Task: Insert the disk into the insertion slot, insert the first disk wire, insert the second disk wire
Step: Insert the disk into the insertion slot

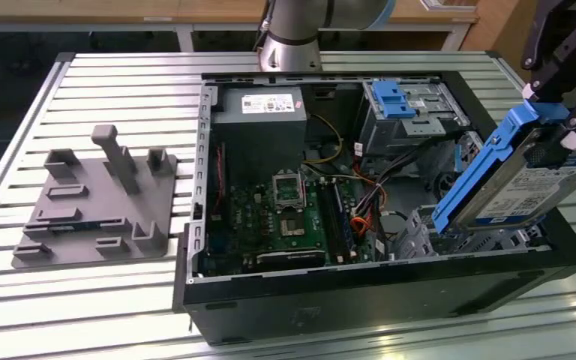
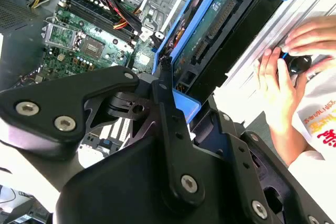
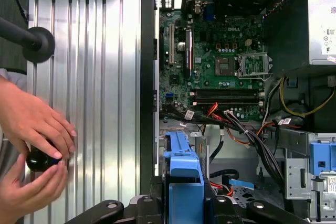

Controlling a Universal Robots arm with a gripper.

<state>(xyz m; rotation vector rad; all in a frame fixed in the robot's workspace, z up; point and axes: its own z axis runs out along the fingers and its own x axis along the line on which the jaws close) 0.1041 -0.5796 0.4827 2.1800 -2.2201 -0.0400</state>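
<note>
gripper (image 1: pixel 560 131): clamping the disk (image 1: pixel 521 187), holding it tilted
disk: hovering right over the insertion slot (image 1: pixel 420 229), not in yet

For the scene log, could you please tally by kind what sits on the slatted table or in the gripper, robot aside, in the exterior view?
Open computer case: 1
Grey fixture plate: 1
Blue-framed disk, held by the gripper: 1
Total: 3

Tool (image 2: pixel 181 98) clamps the disk (image 2: pixel 210 30) by its blue carrier, tilted above the drive bay. A person's hands (image 2: pixel 278 85) hold a small black object (image 2: pixel 300 64), possibly a knob, over the tabletop (image 2: pixel 315 3).
</note>
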